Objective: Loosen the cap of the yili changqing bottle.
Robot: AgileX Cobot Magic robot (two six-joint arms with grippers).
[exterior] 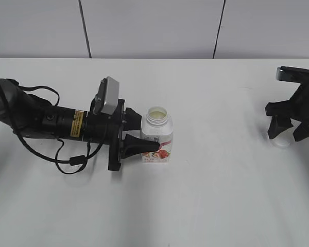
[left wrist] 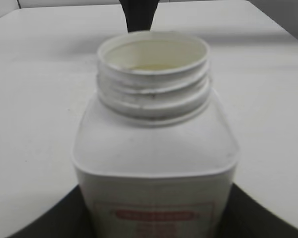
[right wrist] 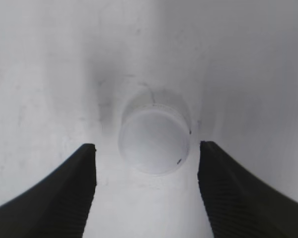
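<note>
The yili changqing bottle [exterior: 157,135] stood near the middle of the table [exterior: 211,200], a bit toward the left edge. The left gripper [exterior: 147,138] held it tight by its sides. Its neck was open, so the twisting step looked done. The cap [exterior: 281,141] sat on the table by the right edge. The right gripper [right wrist: 146,153] hung over it with its fingers [right wrist: 69,191] wide, not touching it. Next, I think both arms only needed to let go and pull back.

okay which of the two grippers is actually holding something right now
The left gripper, clamped around the yili changqing bottle. The right gripper is open above the cap.
</note>
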